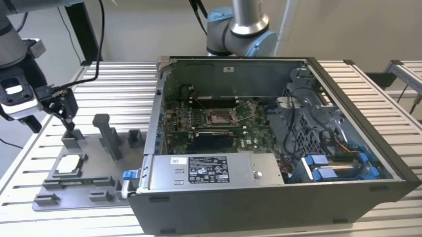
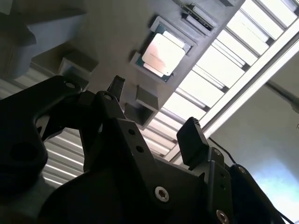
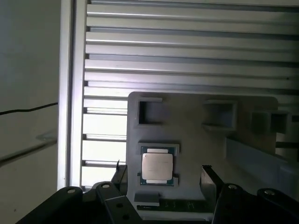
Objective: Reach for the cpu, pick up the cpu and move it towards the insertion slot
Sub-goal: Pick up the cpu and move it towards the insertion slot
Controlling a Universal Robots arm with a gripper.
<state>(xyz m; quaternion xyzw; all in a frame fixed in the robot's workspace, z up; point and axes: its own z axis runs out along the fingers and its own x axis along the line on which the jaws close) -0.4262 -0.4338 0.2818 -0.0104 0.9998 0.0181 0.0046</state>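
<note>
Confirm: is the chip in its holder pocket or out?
In. The chip lies flat in the grey holder's pocket; the open tool hangs above the holder, holding nothing.

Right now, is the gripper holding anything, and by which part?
Nothing is held: the gripper, fingers open, hangs over the grey fixture where the cpu lies.

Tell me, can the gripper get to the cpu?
Probably yes. The gripper hangs open above the grey fixture, and the cpu lies face up in its recess with nothing covering it.
</note>
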